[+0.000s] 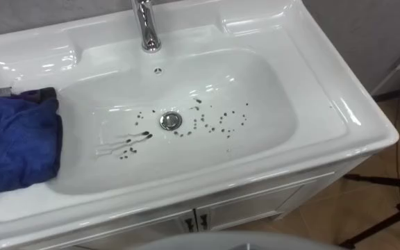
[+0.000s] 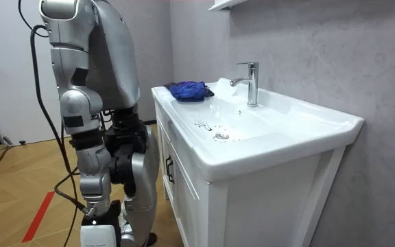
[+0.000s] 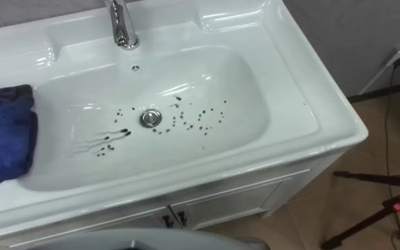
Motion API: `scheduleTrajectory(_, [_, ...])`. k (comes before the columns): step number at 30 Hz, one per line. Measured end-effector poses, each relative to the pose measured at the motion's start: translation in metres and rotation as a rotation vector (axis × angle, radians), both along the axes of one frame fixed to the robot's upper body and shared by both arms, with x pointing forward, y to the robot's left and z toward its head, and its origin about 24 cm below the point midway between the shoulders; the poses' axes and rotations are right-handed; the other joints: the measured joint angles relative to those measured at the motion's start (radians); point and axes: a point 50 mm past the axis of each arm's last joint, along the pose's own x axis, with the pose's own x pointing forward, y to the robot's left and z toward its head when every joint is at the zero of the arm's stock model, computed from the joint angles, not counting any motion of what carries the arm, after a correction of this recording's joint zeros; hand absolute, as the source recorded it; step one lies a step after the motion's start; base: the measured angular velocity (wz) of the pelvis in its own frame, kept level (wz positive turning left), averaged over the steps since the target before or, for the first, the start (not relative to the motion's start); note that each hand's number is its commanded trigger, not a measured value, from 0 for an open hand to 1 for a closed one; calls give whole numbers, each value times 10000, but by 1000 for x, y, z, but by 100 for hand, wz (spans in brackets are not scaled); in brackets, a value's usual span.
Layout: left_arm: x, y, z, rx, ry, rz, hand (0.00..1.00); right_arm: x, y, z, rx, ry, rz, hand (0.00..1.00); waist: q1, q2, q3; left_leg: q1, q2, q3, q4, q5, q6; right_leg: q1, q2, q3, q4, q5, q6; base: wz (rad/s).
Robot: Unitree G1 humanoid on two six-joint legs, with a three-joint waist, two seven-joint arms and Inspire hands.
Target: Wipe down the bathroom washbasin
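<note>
Your blue cloth [image 1: 16,142] lies bunched on the rim of the white basin [image 1: 311,83] at the left of the frame, cut off by the edge. It is well apart from your right hand [image 2: 99,223], which hangs low beside the vanity cabinet [image 2: 252,206]; you cannot tell whether it is open or closed. Dark specks [image 1: 224,121] dot the bowl around the drain [image 1: 171,120]. The top of the chrome tap [image 1: 144,28] is cut off.

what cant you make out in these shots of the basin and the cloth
Blue cloth: cut off by the left eye view's left edge; the basin rim under it is hidden.
Dark specks round the drain: too small to tell what they are.
Right hand: cut off by the room view's bottom edge.
</note>
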Motion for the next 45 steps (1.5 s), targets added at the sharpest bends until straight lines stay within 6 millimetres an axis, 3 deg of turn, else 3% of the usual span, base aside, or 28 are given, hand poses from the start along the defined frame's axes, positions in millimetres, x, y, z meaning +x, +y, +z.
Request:
scheduleTrajectory(7, [2, -3, -1, -486, 103, -21, 0, 8, 0, 0, 24, -126, -54, 0, 10, 4, 10, -59, 6, -16, 136, -7, -8, -1, 0, 10, 20, 0, 0, 0])
scheduleTrajectory(24, [-6, -2, -1, -455, 340, 505, 0, 2, 0, 0, 130, 145, -188, 0, 89, -107, -1, -83, 7, -54, 147, -7, -12, 9, -3, -108, -19, 0, 0, 0])
scheduleTrajectory(31, [-16, 0, 1, -82, 62, 2464, 0, 4, 1, 0, 137, 141, -343, 0, 122, -299, -2, -63, -15, -301, 150, -1, -21, 220, 4, -280, -162, 1, 1, 9])
scheduleTrajectory(35, [-18, 3, 2, 395, -146, 3473, 0, 6, 1, 0, 84, 25, -678, 0, 431, -353, 12, -92, -20, -513, 177, 5, -31, 304, -9, -598, -177, 1, 0, 15])
scheduleTrajectory(41, [-29, 15, 8, 1604, -534, 5563, 0, 6, -10, 3, -221, -61, -1083, 0, 901, -281, 5, -278, -33, -743, 192, 32, -77, 321, 10, -842, -368, 2, -1, 13])
scheduleTrajectory(45, [-32, 28, 14, 2694, -974, 6588, 0, 13, -20, 5, -605, -480, -1360, 0, 969, -210, 0, -448, -54, -1031, 273, 60, -120, 321, 9, -1178, -435, 2, -2, 23])
